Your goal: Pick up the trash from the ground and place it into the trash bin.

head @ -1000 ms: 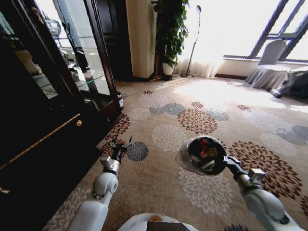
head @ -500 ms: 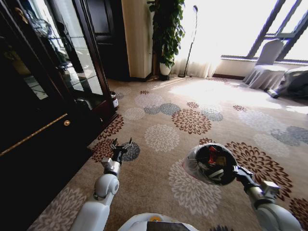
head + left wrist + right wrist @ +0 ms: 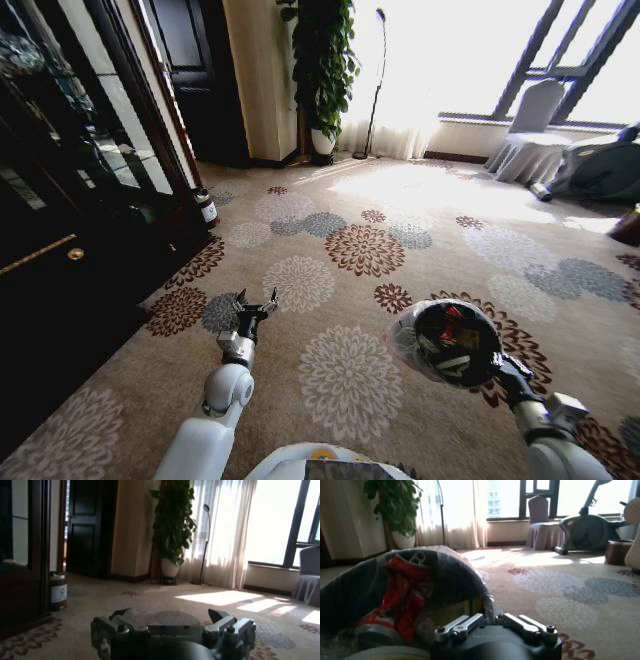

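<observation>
A potted plant (image 3: 322, 70) and floor lamp (image 3: 372, 80) stand beside curtains (image 3: 425, 70).

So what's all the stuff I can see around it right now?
Trash bin: one, black with pale liner, held by the right gripper, red trash inside.
Cabinet: one, dark, glass-fronted, robot's left.
Small can: one, dark with white label, by the cabinet.
Potted plant: one, green, far wall.
Floor lamp: one, beside the plant.
Covered chair: one, pale, by the window.
Left gripper: open, empty, above the carpet.
Right gripper: shut on the bin's rim.
</observation>
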